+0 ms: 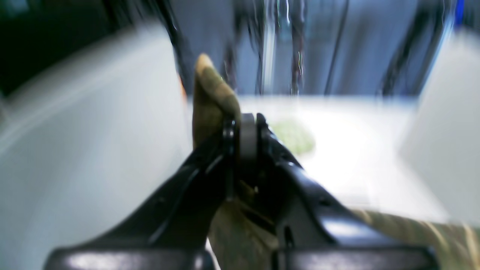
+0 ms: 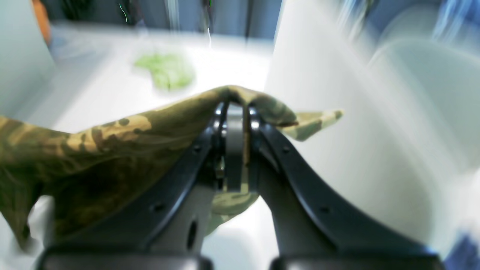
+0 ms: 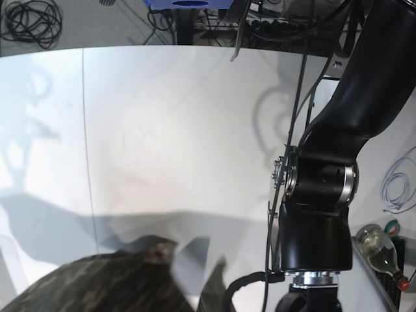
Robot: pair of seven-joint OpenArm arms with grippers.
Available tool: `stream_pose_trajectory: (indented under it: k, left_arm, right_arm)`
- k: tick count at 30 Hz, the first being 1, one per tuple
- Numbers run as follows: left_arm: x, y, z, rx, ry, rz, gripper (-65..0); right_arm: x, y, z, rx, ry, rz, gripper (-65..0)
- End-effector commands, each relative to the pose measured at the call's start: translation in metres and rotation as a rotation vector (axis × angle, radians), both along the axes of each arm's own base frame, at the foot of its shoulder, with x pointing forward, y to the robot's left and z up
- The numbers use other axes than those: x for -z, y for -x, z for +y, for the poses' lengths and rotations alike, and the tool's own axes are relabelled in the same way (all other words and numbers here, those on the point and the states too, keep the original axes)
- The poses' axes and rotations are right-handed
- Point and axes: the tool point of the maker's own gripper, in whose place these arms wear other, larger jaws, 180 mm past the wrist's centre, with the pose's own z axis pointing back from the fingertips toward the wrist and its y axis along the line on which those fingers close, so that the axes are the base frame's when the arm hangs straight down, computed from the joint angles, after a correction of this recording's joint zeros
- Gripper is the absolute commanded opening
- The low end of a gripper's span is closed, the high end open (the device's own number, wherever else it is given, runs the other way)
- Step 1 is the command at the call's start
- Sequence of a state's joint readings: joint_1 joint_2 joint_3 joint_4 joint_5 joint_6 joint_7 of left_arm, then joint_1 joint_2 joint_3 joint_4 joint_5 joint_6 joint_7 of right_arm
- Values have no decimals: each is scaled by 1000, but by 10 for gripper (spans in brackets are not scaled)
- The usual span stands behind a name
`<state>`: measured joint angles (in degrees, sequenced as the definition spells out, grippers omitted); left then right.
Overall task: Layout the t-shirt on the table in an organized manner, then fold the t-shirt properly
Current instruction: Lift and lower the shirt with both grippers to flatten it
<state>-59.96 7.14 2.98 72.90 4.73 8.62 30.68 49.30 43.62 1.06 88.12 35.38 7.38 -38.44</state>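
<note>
Both grippers clamp the t-shirt (image 2: 93,150): the right gripper (image 2: 235,108) has its jaws pinched on a raised fold, the left gripper (image 1: 247,120) on another edge. Cloth hangs between them above the white table (image 3: 195,130).

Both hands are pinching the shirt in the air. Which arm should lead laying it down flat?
Probably the right. The right hand pinches a broad, spread stretch of the t-shirt. The left hand holds only a narrow bunched corner, its view badly blurred.
</note>
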Motion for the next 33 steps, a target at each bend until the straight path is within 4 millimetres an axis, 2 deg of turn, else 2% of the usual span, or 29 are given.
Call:
stream_pose_trajectory:
  k: [1, 2, 4, 5, 7, 8, 11, 12, 13, 15, 16, 18, 19, 22, 23, 24, 26, 29, 33]
  left_arm:
    - [-35, 14, 2, -9, -2, -102, -650]
    - [-28, 23, 6, -15, -1, -110, -650]
    - [-9, 39, 20, -38, -7, -99, -650]
    - [11, 48, 27, -50, -17, -73, -650]
    - [63, 66, 39, -67, -29, 6, -650]
    - [88, 76, 46, -78, -45, 42, -650]
    - [183, 112, 59, -91, -88, 221, -650]
    - [217, 122, 62, -91, -101, 291, -650]
    - [248, 133, 63, -86, -110, 342, -650]
    - [306, 157, 63, -76, -137, 426, -650]
    - [335, 169, 62, -68, -148, 466, -650]
    - [379, 186, 64, -59, -168, 531, -650]
    - [400, 193, 66, -57, -173, 571, -650]
    - [446, 218, 68, -51, -181, 674, -650]
    - [455, 224, 70, -53, -185, 697, -650]
    - [459, 230, 71, -53, -181, 711, -650]
    - [466, 241, 88, -99, -176, 737, -650]
    - [470, 248, 103, -139, -165, 752, -650]
    - [480, 262, 109, -147, -170, 785, -650]
  right_arm:
    - [-25, 11, -4, 16, 33, -68, -644]
    - [-23, 20, -3, 14, 54, -74, -644]
    - [-4, 37, -9, 32, 51, -63, -644]
    - [19, 43, -10, 32, 32, -34, -644]
    - [65, 56, -3, 26, -18, 19, -644]
    - [90, 63, 3, 19, -51, 53, -644]
    - [189, 97, 22, 22, -186, 211, -644]
    - [220, 105, 35, 14, -250, 260, -644]
    - [248, 113, 48, 11, -316, 298, -644]
    - [319, 142, 62, 46, -445, 416, -644]
    - [346, 151, 71, 55, -498, 450, -644]
    - [396, 171, 83, 84, -563, 522, -644]
    - [414, 177, 85, 99, -572, 544, -644]
    - [453, 197, 86, 132, -568, 605, -644]
    - [458, 200, 87, 132, -565, 616, -644]
    - [463, 206, 88, 136, -564, 633, -644]
    - [469, 219, 87, 145, -561, 655, -644]
    - [475, 231, 86, 157, -560, 679, -644]
    - [485, 250, 85, 172, -562, 718, -644]
